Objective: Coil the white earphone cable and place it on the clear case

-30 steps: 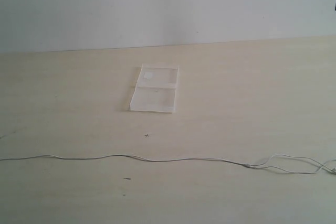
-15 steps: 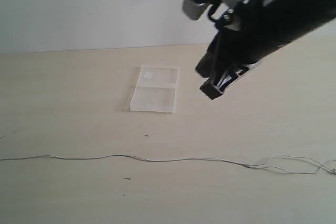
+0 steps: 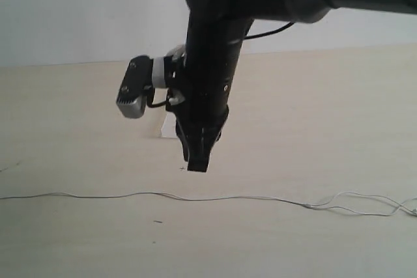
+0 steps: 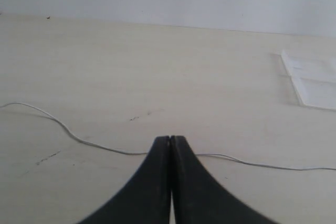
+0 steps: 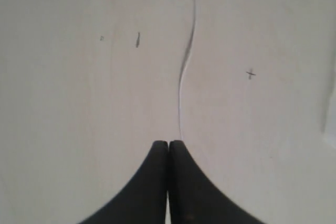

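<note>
Pale wooden bench (image 3: 78, 128) fills the scene, and its far edge meets a plain white wall (image 3: 78, 11). On the exterior view's left side, and along the near edge below the wire, the bench top lies wide and bare. The right arm (image 3: 215, 50) comes in from the upper right and reaches across the middle, taking up most of the centre.

The right claw (image 3: 197, 163) points down at the bench with its two black fingers pressed together and nothing between them. It hangs just above the white earphone cable (image 3: 98, 194), apart from it, beside a small cross mark (image 5: 251, 74) on the wood. In the right wrist view the wire snakes straight towards the claw tips.

The left claw (image 4: 169, 139) is likewise drawn together and empty, and the wire passes behind its tips. It does not appear in the exterior view.

The cable is a very thin white line stretched almost fully across the bench, gently wavy and uncoiled. Towards the right it splits into two loose strands (image 3: 365, 205) that run to the frame edge, and the earbuds there are too small to make out.

The clear case (image 4: 315, 85) lies flat farther back, well apart from the wire. It is a transparent rectangle of two panels, mostly hidden behind the right arm in the exterior view.
</note>
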`<action>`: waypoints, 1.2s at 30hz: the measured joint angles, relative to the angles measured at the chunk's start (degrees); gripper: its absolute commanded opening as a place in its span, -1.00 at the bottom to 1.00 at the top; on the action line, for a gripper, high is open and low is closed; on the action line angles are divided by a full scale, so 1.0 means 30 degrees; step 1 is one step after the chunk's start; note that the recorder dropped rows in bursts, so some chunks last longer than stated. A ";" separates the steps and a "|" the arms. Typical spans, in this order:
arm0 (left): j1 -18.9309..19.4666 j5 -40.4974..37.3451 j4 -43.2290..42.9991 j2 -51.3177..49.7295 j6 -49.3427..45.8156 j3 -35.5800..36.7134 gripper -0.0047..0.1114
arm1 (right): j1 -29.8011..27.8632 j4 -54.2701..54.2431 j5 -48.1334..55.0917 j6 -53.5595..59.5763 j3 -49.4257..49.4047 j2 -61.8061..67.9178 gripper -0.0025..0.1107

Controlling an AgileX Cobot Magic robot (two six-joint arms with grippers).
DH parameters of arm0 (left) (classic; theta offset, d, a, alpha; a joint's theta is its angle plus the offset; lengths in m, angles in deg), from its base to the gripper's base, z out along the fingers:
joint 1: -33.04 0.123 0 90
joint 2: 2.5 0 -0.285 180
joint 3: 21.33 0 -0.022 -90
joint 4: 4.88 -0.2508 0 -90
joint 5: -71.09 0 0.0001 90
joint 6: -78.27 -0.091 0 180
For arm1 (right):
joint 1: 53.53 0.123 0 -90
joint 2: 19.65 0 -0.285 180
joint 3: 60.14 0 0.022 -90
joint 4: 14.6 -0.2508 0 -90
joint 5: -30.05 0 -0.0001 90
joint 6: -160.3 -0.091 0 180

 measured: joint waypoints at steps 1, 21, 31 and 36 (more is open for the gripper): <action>0.0000 0.0000 0.0000 0.0000 0.0000 0.0000 -0.92 | 0.0096 -0.0165 0.0041 0.0000 0.0000 0.0378 -0.68; 0.0000 0.0000 0.0000 0.0000 0.0000 0.0000 -0.92 | 0.0548 -0.2153 -0.3784 -0.0028 0.0000 0.3842 -0.18; 0.0000 0.0000 0.0000 0.0000 0.0000 0.0000 -0.92 | 0.0800 -0.1159 -0.5346 -0.1674 0.0000 0.4746 -0.19; 0.0000 0.0000 0.0000 0.0000 0.0000 0.0000 -0.92 | 0.0800 -0.0347 -0.5458 -0.2497 0.0000 0.4806 -0.19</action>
